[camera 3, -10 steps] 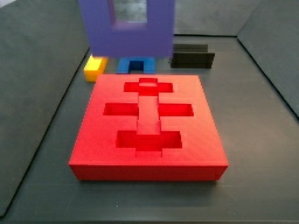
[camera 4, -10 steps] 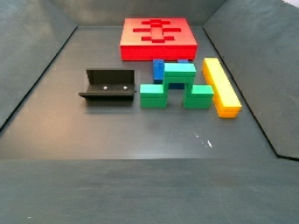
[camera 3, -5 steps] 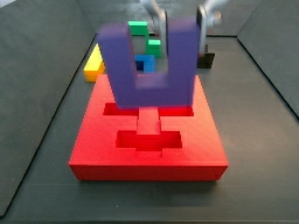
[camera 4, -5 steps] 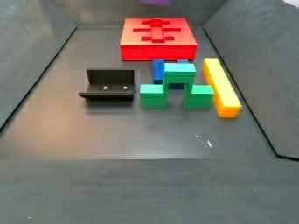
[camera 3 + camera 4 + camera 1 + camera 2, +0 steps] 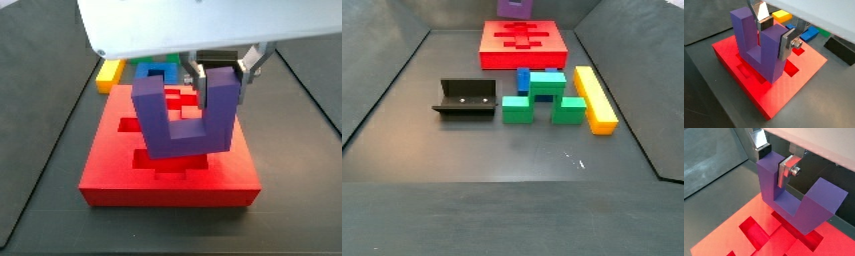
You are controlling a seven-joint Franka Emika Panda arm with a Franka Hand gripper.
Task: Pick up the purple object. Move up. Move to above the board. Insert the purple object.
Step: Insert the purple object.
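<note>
The purple object point(image 5: 187, 125), a U-shaped block with prongs up, hangs in my gripper point(image 5: 221, 70), which is shut on one prong. It is low over the red board point(image 5: 107, 160), above its cut recesses. I cannot tell whether its base touches the board. In both wrist views the silver fingers point(image 5: 787, 44) point(image 5: 786, 170) clamp that prong of the purple object point(image 5: 757, 45) point(image 5: 797, 198) over the board point(image 5: 784, 92) point(image 5: 724, 240). My gripper point(image 5: 774, 32) point(image 5: 774, 160) shows there too. In a side view only the block's base point(image 5: 513, 7) shows at the top edge, over the board point(image 5: 496, 50).
A green block point(image 5: 543, 97), a blue arch block point(image 5: 523, 78) and a long yellow bar point(image 5: 595, 98) lie together beside the board. The dark fixture point(image 5: 465, 98) stands on the floor next to them. Dark walls enclose the floor.
My gripper has carried the purple object from high behind the board forward and down, so it now hangs low over the board's recesses.
</note>
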